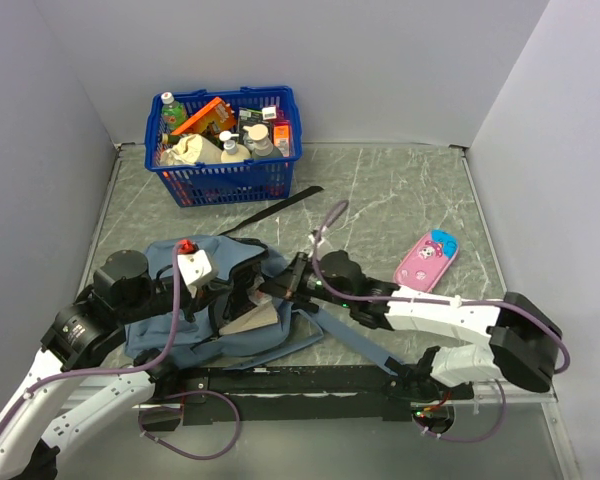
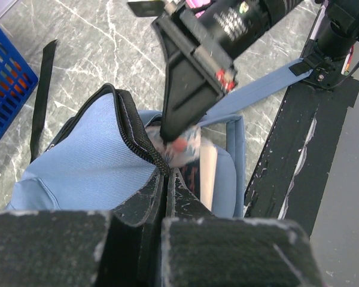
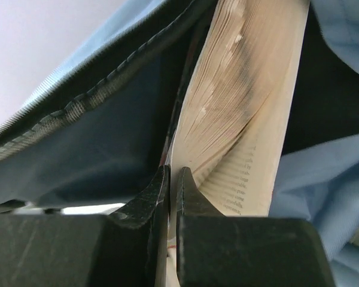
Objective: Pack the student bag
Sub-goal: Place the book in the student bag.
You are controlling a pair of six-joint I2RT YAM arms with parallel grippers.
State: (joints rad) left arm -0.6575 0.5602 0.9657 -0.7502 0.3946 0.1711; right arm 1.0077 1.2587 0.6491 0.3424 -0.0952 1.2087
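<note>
- Soft, floppy student bag (image 2: 84, 161): its zipper rim is pinched tight between left fingers (image 2: 166, 191).
- Right fingers (image 3: 164, 191) clamp the book (image 3: 245, 107) cover, with the bag mouth around them.
- Judgement: grip the stiffer rim seam; the cloth sags.

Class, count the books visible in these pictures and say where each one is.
1. One book stands in the open mouth of the student bag, pinched by the right gripper. Others may be hidden inside the bag.
</note>
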